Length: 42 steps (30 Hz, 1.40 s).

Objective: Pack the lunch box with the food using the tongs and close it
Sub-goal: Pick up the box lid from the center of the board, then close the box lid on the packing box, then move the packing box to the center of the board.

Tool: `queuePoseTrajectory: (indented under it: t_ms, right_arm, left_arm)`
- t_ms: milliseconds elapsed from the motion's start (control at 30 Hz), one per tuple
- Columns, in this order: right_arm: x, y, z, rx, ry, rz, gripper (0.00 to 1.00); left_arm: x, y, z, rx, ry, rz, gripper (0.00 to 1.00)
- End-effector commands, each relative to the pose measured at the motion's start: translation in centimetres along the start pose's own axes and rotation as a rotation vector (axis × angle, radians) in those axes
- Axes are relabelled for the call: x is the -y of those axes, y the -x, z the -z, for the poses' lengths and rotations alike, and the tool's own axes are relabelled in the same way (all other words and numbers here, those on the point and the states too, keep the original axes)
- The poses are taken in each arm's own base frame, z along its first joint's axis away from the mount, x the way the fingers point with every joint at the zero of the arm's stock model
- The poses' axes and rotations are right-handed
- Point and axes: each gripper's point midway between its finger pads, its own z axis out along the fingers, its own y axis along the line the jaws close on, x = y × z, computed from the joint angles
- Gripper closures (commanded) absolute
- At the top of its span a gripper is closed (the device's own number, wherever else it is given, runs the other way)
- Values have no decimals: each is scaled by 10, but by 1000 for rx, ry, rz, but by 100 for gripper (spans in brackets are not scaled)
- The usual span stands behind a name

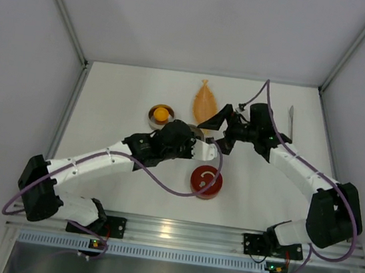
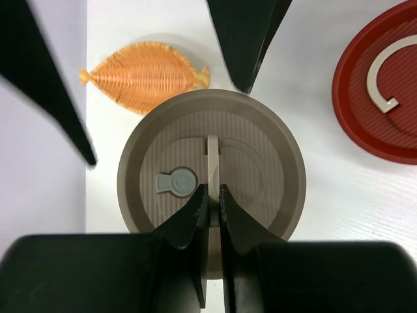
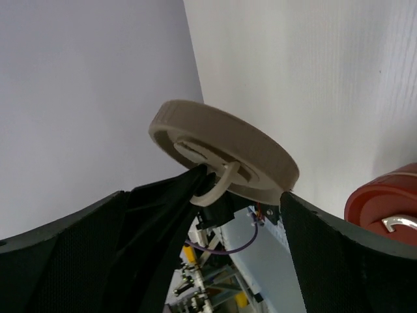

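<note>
1. My left gripper is pinched nearly shut on the handle of the tan lid, just nearer me than the orange dish.
2. My right gripper gapes wide beside that lid and grips nothing.
3. The food sits in the steel tin just left of the dish. The tongs lie well to its right.
4. I judge I'm handling the lid. Next, my right should back clear and my left should put the lid on the tin.

orange food piece in round steel tin, slim silver tongs lying far right, red lid flat, beige lid up in the air
</note>
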Motion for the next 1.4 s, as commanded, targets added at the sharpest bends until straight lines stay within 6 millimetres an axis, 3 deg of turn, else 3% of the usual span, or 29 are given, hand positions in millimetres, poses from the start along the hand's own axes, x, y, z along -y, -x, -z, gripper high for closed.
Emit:
queuePoseTrajectory:
  t_ms: [0,133,167,200,233,300,333,433,567,667,833,1067,1367]
  right_arm:
    - [-46,11,21,55,118,216,1]
    - [-75,22,41,85,195,381,1]
    - [-79,33,51,122,199,396,1]
    - [-81,39,57,143,201,424,1]
    - [-86,47,66,169,200,438,1]
    - [-84,67,82,230,185,465,1]
    - [-80,80,92,260,166,449,1]
    - [-70,93,103,265,146,428,1]
    - [-51,107,118,298,127,381,1]
    - [-43,112,126,324,109,373,1]
    - [-45,113,133,345,114,390,1]
    - [-44,112,131,336,136,369,1]
    - [-42,113,128,327,156,346,1]
  left_arm:
    - [-16,-4,18,34,33,98,100]
    - [-43,-22,24,25,79,259,100]
    - [-62,-42,24,-4,121,329,100]
    - [-77,-46,27,13,140,381,100]
    - [-102,-73,32,-22,207,495,100]
    - [-123,-85,29,8,215,623,100]
    - [-135,-111,26,-24,240,695,100]
    - [-156,-131,21,-4,266,835,100]
    - [-160,-150,-10,15,228,960,100]
    - [-161,-152,-29,42,198,1001,100]
    - [-162,-163,-57,49,200,1051,100]
    - [-165,-178,-75,44,248,1028,100]
    - [-138,-187,-81,-46,258,987,100]
